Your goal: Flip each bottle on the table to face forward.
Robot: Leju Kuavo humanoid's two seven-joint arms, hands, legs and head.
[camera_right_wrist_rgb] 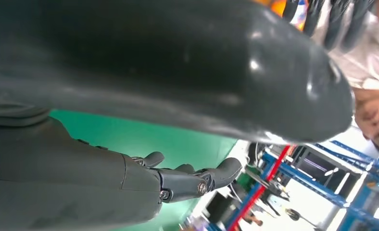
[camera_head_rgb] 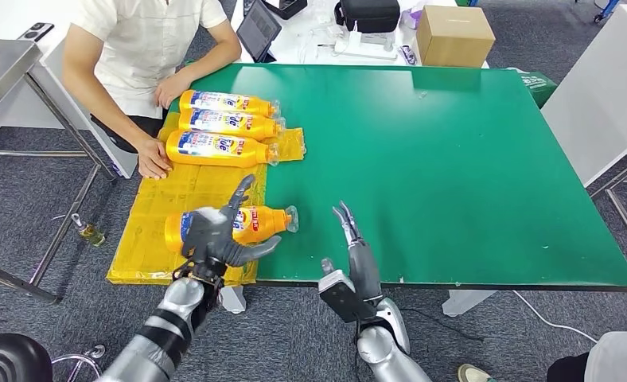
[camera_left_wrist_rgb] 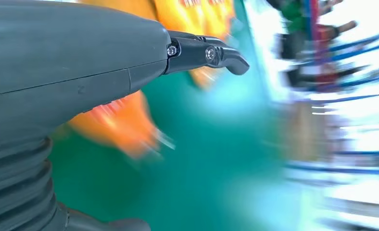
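An orange bottle (camera_head_rgb: 264, 221) lies on its side on the yellow mat (camera_head_rgb: 179, 191) near the table's front edge, cap pointing right. My left hand (camera_head_rgb: 217, 236) hovers over its label end with fingers spread, holding nothing that I can see. The left wrist view is blurred; my left hand (camera_left_wrist_rgb: 72, 62) is above an orange bottle (camera_left_wrist_rgb: 120, 122). Three more orange bottles (camera_head_rgb: 229, 123) lie side by side at the mat's far end, labels up. My right hand (camera_head_rgb: 352, 247) is at the front edge of the green table (camera_head_rgb: 453, 159), fingers (camera_right_wrist_rgb: 197, 178) straight and empty.
A person in a white shirt sits at the far left with one hand (camera_head_rgb: 153, 159) resting on the mat beside the three bottles. A cardboard box (camera_head_rgb: 453, 36) and a dark bag (camera_head_rgb: 370, 14) stand on a white table behind.
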